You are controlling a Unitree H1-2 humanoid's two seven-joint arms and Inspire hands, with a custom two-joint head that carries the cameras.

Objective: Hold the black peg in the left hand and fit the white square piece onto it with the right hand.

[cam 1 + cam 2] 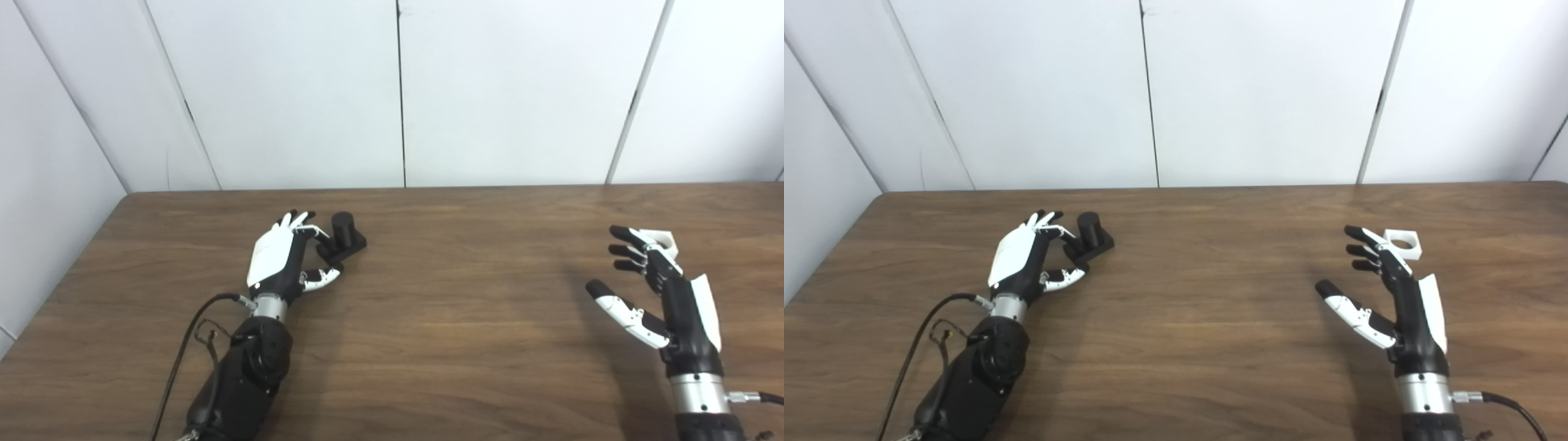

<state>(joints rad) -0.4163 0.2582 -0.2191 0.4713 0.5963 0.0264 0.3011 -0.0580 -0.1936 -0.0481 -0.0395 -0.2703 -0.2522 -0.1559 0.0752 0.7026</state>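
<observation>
Both hands open beside peg [1089,236] and square piece [1404,242].

Table and what sits on it

Dark brown wood-grain table [1200,343], back edge up against white wall panels [1262,92], left edge visible. Black peg [1088,233]: upright cylinder on a flat black base, sitting on the table at far left-centre. White square piece [1404,242] with a round hole, lying flat on the table at far right, well apart from the peg. Piece is partly hidden in the left eye view, so I can't tell its full outline there. Left forearm looks like it rests on the table near the front edge, cable [184,349] trailing beside it; contact not certain.
</observation>
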